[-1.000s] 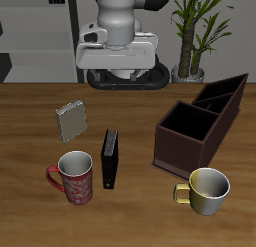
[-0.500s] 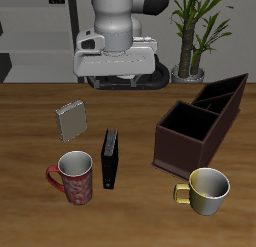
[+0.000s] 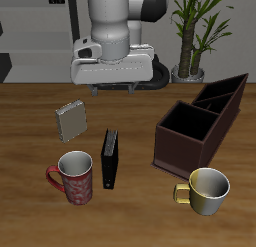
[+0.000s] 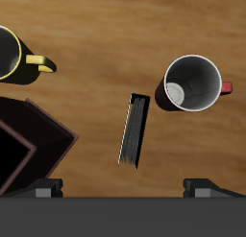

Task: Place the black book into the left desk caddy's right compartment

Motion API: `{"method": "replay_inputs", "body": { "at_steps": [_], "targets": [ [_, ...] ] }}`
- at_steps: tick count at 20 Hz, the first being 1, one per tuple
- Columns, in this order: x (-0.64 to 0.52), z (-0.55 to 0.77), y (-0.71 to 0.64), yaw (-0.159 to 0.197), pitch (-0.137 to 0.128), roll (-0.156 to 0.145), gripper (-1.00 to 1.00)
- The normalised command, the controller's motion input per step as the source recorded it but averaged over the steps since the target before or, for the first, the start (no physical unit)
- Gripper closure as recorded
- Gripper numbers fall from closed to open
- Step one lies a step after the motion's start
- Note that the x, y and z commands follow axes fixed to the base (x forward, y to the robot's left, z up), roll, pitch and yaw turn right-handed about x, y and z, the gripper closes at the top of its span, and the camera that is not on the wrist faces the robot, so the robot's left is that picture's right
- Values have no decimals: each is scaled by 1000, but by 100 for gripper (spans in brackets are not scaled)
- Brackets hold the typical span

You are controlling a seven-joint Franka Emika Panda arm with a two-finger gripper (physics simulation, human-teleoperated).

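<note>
Black book (image 3: 110, 158) stands on edge on the wooden surface (image 3: 140, 121), between the red mug (image 3: 74, 177) and the dark brown desk caddy (image 3: 200, 123), touching neither. Above and behind it, the gripper (image 3: 116, 89) has shifted slightly from its place a second ago, moving sideways toward the grey book's (image 3: 70, 119) side and a little lower; nothing on the surface has moved. Its fingers (image 3: 97, 90) are spread apart, holding nothing. From the wrist camera, the book (image 4: 134, 130) lies between the red mug (image 4: 193, 83) and the caddy (image 4: 29, 145), with a yellow-handled mug (image 4: 13, 55) nearby.
</note>
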Motion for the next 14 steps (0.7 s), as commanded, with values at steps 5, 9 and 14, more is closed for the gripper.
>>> {"method": "replay_inputs", "body": {
  "at_steps": [5, 9, 14],
  "targets": [
    [2, -273, -73, -3, -8, -11, -100],
    [60, -342, -89, -19, 4, -17, -100],
    [50, -317, -194, -23, 13, -21, -100]
  ]
}}
